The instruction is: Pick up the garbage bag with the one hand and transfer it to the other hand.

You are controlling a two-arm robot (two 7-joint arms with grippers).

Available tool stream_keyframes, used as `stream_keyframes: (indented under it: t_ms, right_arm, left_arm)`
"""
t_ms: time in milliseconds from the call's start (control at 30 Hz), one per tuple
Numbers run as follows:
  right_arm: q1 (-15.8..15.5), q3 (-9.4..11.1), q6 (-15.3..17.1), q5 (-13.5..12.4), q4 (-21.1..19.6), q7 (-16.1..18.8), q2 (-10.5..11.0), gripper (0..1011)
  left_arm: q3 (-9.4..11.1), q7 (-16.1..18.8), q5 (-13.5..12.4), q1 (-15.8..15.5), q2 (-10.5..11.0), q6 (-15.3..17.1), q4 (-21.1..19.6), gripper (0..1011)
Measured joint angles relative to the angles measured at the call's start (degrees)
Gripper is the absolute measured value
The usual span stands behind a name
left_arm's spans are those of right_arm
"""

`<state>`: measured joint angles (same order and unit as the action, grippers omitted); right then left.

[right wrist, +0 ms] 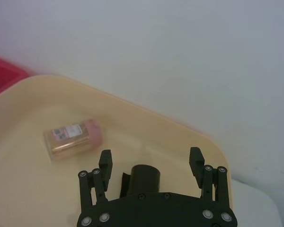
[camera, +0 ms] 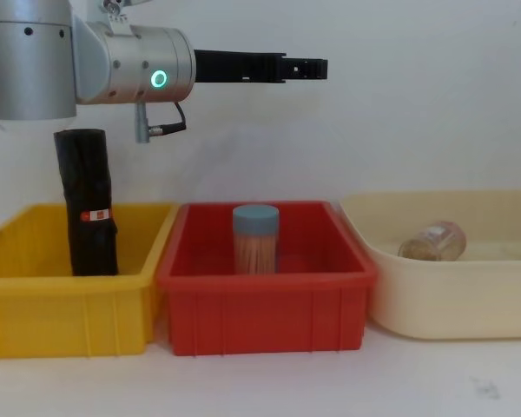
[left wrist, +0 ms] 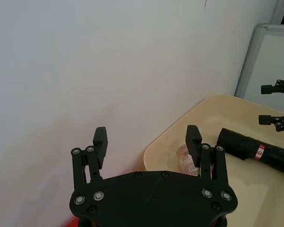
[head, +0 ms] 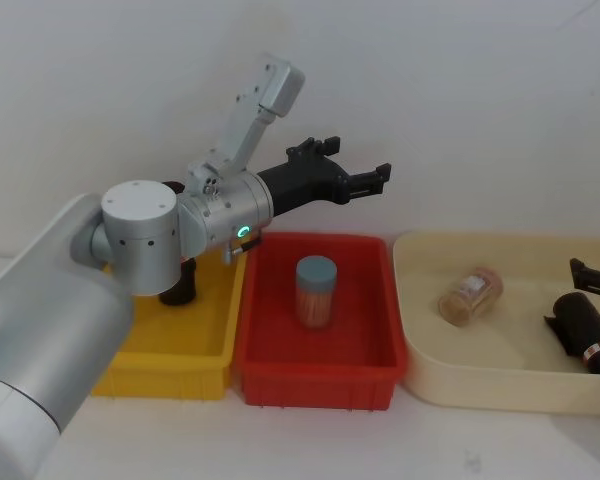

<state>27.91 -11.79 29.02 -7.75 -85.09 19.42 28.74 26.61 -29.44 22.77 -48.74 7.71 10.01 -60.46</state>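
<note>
Two black garbage bag rolls with red labels are in view. One stands upright in the yellow bin point(camera: 69, 313), seen as the roll point(camera: 89, 204) and partly hidden behind my left arm as the roll point(head: 180, 285). The other roll point(head: 585, 332) point(left wrist: 253, 149) lies in the cream tray point(head: 500, 385). My left gripper point(head: 365, 165) point(left wrist: 147, 139) point(camera: 317, 68), on the arm with the green light, hangs open and empty high over the back of the red bin point(head: 320, 385). Just above the lying roll point(right wrist: 144, 178) my right gripper point(head: 592, 278) point(right wrist: 150, 161) is open, one finger on either side.
A clear jar with a blue lid point(head: 315, 290) point(camera: 255, 239) stands in the red bin. A small jar of brown contents point(head: 470, 295) point(right wrist: 73, 137) lies in the cream tray, left of the roll. A white wall runs close behind the bins.
</note>
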Motion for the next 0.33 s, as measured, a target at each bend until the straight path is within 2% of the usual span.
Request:
stream_keyframes:
  t_ms: [333]
  right_arm:
    - [-0.86, 0.79, -1.13, -0.6, -1.53, 0.98, 0.0, 1002]
  left_arm:
    - [0.0, 0.0, 0.0, 0.0, 0.0, 0.0, 0.0, 1001]
